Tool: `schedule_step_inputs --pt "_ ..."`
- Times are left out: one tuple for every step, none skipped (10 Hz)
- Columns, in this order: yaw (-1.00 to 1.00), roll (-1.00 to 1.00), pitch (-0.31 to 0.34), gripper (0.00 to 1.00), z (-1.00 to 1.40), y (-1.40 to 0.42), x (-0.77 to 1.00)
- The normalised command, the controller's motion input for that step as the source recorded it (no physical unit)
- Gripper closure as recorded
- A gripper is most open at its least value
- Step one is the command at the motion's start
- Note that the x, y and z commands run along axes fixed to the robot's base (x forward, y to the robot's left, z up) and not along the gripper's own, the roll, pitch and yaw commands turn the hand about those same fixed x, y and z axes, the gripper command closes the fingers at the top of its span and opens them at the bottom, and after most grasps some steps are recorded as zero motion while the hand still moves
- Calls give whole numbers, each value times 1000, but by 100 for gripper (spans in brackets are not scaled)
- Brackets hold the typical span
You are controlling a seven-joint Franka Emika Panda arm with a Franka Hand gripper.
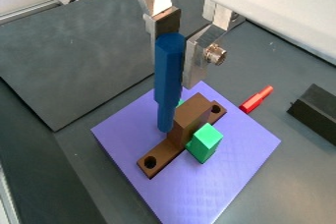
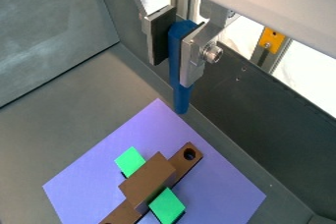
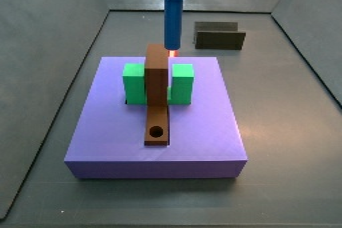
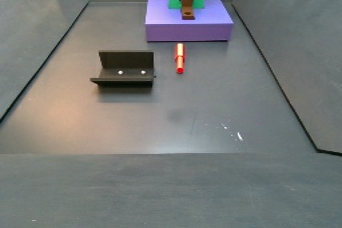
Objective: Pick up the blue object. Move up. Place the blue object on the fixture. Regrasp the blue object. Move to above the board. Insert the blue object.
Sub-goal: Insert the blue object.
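Note:
The blue object is a long blue hexagonal peg, held upright. My gripper is shut on its upper end; it also shows in a wrist view. The peg hangs over the purple board. In a side view the peg comes down from the upper edge, its lower end above the board's far side; the gripper is out of that frame. The dark fixture stands on the floor apart from the board, with nothing on it. It also shows in the side view from the board's end.
A brown bar with a hole lies between two green blocks on the board, and all show in a wrist view: the bar, the green blocks. A red peg lies on the floor between the board and the fixture. Grey walls enclose the floor.

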Motion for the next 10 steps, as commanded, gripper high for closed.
schedule_step_inputs --pt "0 127 41 100 -377 -20 169" --pt "-71 0 0 100 -434 -14 20" --pt "-109 26 0 100 -526 -60 14" --pt "-109 9 0 100 -449 -57 40" --pt "-60 0 0 100 -309 -51 34" --pt "-43 37 0 100 -309 -54 23" --pt "-29 53 0 100 -320 -54 0" --pt "-26 41 0 100 -343 -51 9" --pt "-34 34 0 100 -383 -63 29" --pt "-34 24 0 100 -354 -49 29"
